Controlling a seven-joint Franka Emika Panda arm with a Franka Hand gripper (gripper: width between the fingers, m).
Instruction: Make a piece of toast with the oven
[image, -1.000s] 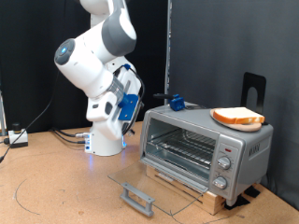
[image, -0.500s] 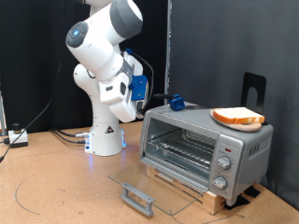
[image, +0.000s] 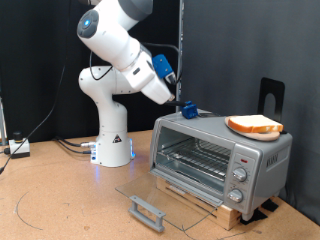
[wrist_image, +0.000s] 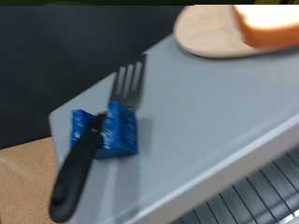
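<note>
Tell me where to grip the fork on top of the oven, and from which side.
Judging by its pose, take the fork by its black handle, coming from above the oven. A blue holder clasps it at the neck, tines pointing toward the wooden plate, so the handle is its freest part.

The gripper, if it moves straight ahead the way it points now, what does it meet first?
Probably the fork in its blue holder on top of the oven; the wrist view shows it left of centre, though depth is unclear. The gripper itself is not clearly visible.
</note>
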